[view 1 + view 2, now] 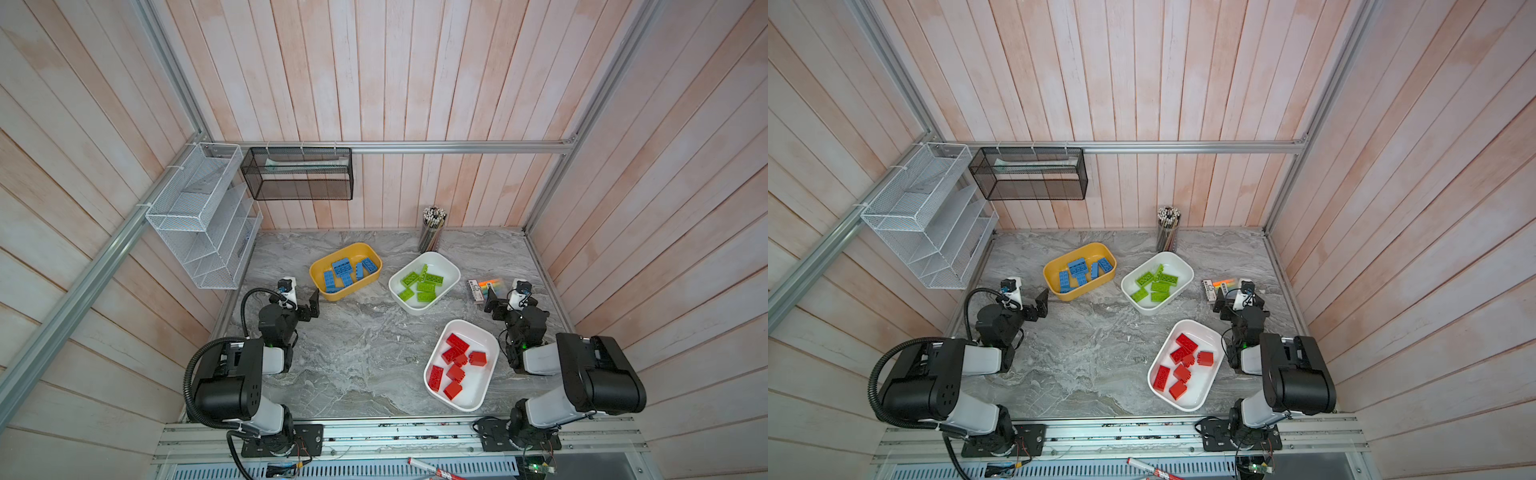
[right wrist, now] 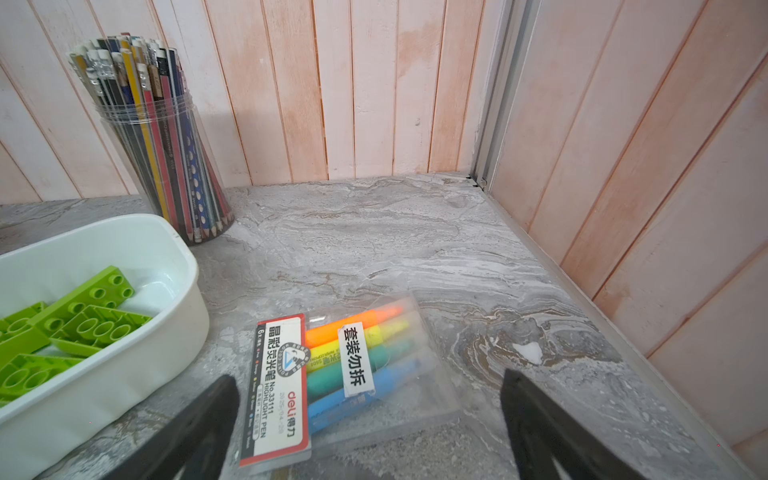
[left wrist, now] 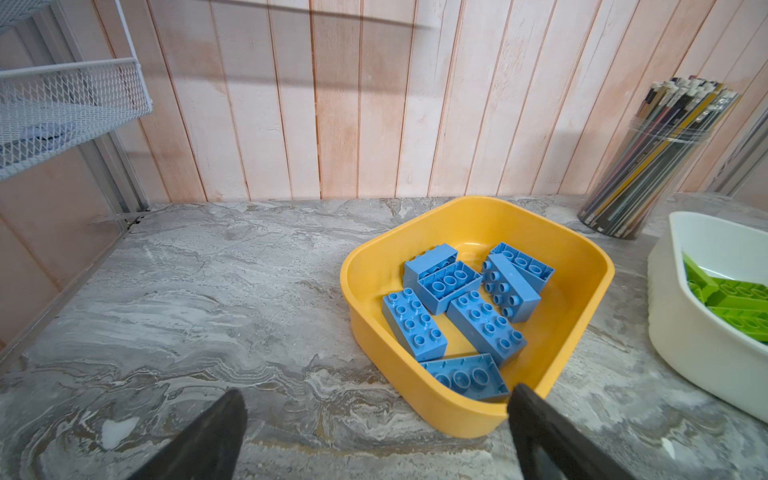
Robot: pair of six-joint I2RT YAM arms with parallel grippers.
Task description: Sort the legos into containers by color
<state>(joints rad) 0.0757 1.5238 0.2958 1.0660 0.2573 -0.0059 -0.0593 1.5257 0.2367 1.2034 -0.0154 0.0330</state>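
Near the bench's front edge, on the right, the near white tub (image 1: pixel 478 390) holds the red legos (image 1: pixel 455 365). Farther back, the left claw (image 3: pixel 376 392) is wide and empty by the left edge, just beside the yellow tub (image 3: pixel 457 415) with the blue legos (image 3: pixel 486 324). The right claw (image 2: pixel 368 377) is wide and empty by the right edge, over a pen pack (image 2: pixel 278 395) that says "deli", "HIGHLIGHT PEN" and "No.33111". The far white tub (image 1: pixel 442 262) holds the green legos (image 1: pixel 424 284). A pencil cup (image 1: pixel 432 232) stands at the back edge.
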